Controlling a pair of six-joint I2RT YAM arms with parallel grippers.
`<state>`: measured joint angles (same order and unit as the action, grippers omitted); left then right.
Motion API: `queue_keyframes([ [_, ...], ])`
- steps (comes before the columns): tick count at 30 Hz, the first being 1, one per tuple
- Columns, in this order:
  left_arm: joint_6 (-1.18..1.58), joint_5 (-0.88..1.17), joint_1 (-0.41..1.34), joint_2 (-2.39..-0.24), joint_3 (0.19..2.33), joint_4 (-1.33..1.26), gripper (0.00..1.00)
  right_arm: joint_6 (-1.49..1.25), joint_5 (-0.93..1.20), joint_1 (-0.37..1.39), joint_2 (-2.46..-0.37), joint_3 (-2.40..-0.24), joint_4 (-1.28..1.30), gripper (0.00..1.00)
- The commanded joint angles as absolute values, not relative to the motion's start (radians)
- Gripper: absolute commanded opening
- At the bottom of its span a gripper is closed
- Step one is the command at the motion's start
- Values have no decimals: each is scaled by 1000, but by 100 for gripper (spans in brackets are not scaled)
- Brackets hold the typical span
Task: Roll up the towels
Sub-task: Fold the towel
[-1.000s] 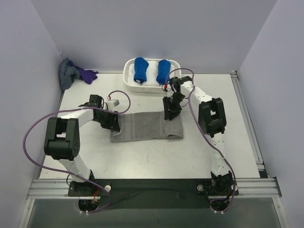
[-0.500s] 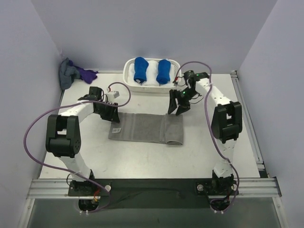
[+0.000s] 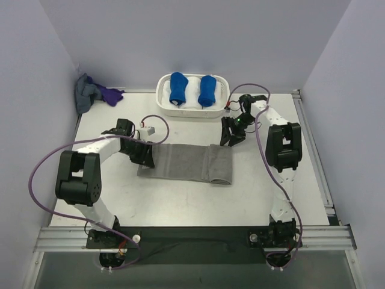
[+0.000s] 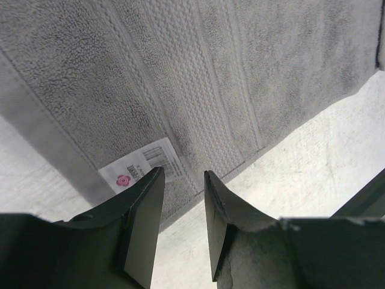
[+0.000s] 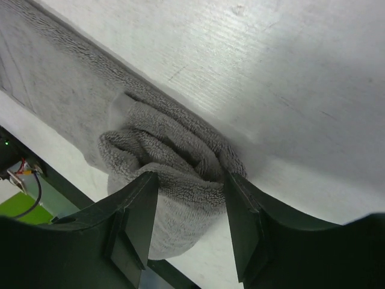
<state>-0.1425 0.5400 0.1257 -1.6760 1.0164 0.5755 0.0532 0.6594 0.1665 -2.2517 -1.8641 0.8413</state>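
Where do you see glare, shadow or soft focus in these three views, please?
Top external: even light, sharp, faint shadows beside the plain mid-grey terry-cloth towel. Left wrist: the towel's weave and white label are crisp; the left gripper is dark. Right wrist: bright sheen on the white table; the towel's rolled end looks slightly hazy.

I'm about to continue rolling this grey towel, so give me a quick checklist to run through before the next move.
1. Roll started at the right end: ok, the rolled end is formed.
2. Roll tight: not ok, its folds look loose and bunched.
3. Right gripper open and lined up with the rolled end: ok.
4. Left gripper open near the label: ok; contact with the cloth, cannot tell.
5. Unrolled part of the towel flat on the table: ok.
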Motion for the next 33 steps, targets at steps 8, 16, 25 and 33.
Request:
queue_keyframes([
  [8, -176, 519, 147, -1890, 1189, 597, 42, 52, 804, 144, -2204, -1567, 882, 45],
  [16, -192, 499, 290, -2166, 1618, 607, 44, 57, 956, 164, -2007, -1247, 894, 50],
  [25, -187, 509, 281, -2031, 1642, 627, 56, 71, 928, 104, -1930, -1278, 891, 51],
  [33, -164, 535, 288, -2025, 1531, 611, 51, 0, 930, 198, -1963, -1267, 770, 50],
])
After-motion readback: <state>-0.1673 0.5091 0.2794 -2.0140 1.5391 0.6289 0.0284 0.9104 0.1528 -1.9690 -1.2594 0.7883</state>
